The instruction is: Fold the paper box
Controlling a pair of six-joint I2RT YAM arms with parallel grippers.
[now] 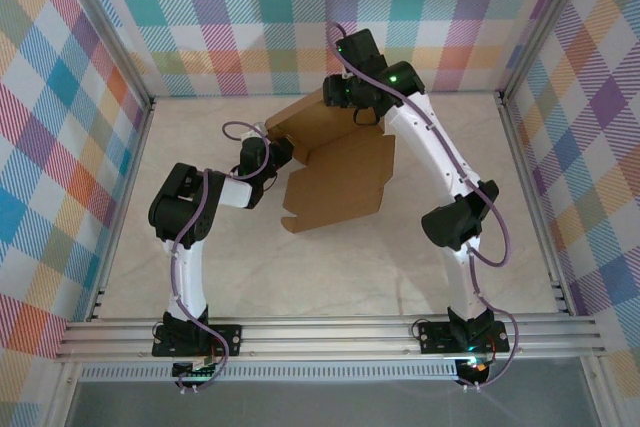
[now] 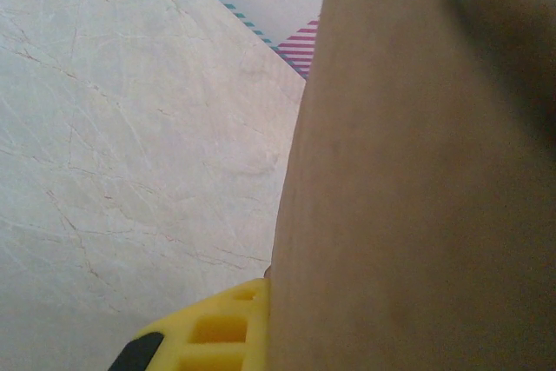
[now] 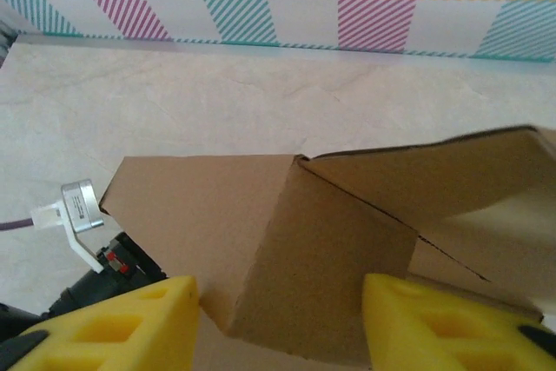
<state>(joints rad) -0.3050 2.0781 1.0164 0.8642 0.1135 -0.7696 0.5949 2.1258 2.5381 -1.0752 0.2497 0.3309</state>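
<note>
Paper box (image 1: 335, 182) sits mid-table (image 1: 300, 277), partly folded: one broad brown panel lies flat toward the arms, other panels stand up at the far and left sides. Plain brown corrugated surface.

Left gripper (image 1: 278, 152) is at the box's left edge, where an upright panel rises. In the left wrist view the cardboard fills the right side and runs straight down against the one yellow finger (image 2: 213, 332) in view. Jaws drawn together, pinched on that panel's edge; the second finger is hidden behind the board.

Right gripper (image 1: 362, 112) reaches over the far end of the box, at the raised flaps. From its own camera the two yellow fingertips (image 3: 113, 323) stand apart with a folded corner of cardboard between them — not clamped, the board lying just beyond the tips. A second flap tilts up to the right of that corner.

Writing: a small silver connector (image 3: 78, 206) on the left arm's wrist, seen past the box's left edge, carries faint marks — too small to read.
</note>
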